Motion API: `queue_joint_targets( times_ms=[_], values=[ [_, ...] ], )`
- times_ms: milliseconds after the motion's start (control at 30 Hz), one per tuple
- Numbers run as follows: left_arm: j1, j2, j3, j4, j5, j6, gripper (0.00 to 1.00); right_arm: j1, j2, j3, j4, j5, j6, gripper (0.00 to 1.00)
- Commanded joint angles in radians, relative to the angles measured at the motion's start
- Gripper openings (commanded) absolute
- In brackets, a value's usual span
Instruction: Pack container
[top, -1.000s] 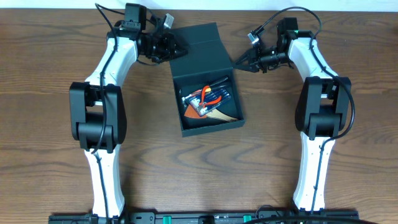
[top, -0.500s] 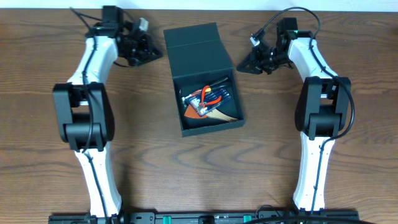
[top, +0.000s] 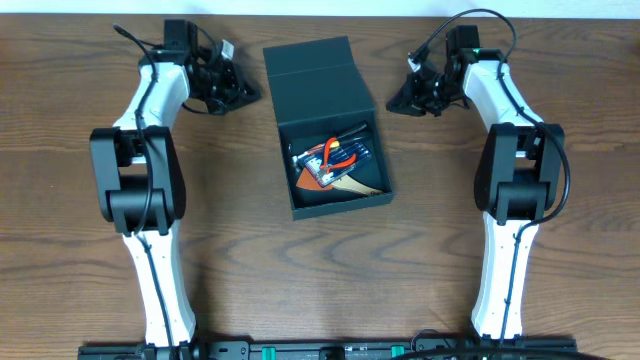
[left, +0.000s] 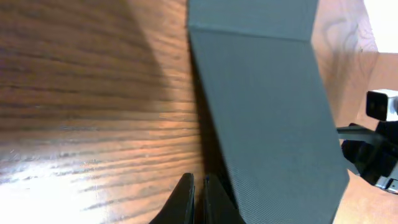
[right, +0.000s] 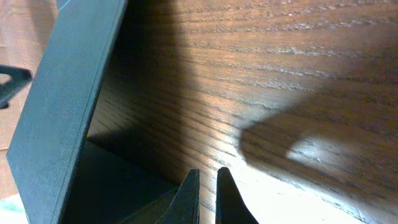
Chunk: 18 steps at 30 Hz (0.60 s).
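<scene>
Container (top: 340, 203) lying open on wooden surface (top: 300, 280), tools (top: 335, 158) inside; left fingers (left: 183, 199) and right fingers (right: 189, 193) pressed together, empty, flanking its lid (top: 318, 80).

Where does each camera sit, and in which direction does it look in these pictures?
Overhead: fixed above the table, looking straight down at the open container; both arms show, left gripper and right gripper either side of its lid.
Left wrist: low beside the lid, facing its broad face; own fingertips at the bottom edge.
Right wrist: low on the opposite side, facing the lid's edge; own fingertips at the bottom.
Shared: both wrist views show the lid and the table.
</scene>
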Motion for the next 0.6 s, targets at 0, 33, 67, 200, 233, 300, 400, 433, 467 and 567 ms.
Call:
queue_joint_targets(
  times_ms=[0,33,67,200,233,300,400,433,467,567],
  values=[
    [0.003,0.037,0.022,0.009,0.064,-0.018,0.06,0.024,-0.001,0.018,0.010,-0.010,0.013,0.01],
    [0.003,0.042,0.022,0.013,0.074,-0.022,0.06,0.028,0.000,0.018,0.016,-0.018,0.014,0.01],
    [0.002,0.046,0.022,0.014,0.084,-0.022,0.06,0.031,0.005,0.018,0.024,-0.029,0.014,0.01],
    [0.001,0.072,0.022,0.045,0.158,-0.048,0.06,0.045,0.014,0.018,0.063,-0.080,0.021,0.01],
    [0.000,0.079,0.022,0.056,0.179,-0.060,0.06,0.048,0.016,0.018,0.074,-0.095,0.021,0.01],
    [-0.005,0.089,0.022,0.074,0.198,-0.071,0.06,0.052,0.016,0.018,0.090,-0.115,0.024,0.01],
    [-0.015,0.091,0.022,0.089,0.199,-0.074,0.05,0.054,0.016,0.018,0.090,-0.117,0.024,0.01],
    [-0.018,0.091,0.022,0.094,0.199,-0.076,0.06,0.054,0.016,0.018,0.090,-0.118,0.024,0.01],
    [-0.021,0.091,0.022,0.097,0.199,-0.082,0.06,0.054,0.016,0.018,0.090,-0.119,0.024,0.01],
    [-0.029,0.091,0.022,0.097,0.199,-0.081,0.06,0.054,0.016,0.018,0.096,-0.153,0.023,0.01]
  ],
)
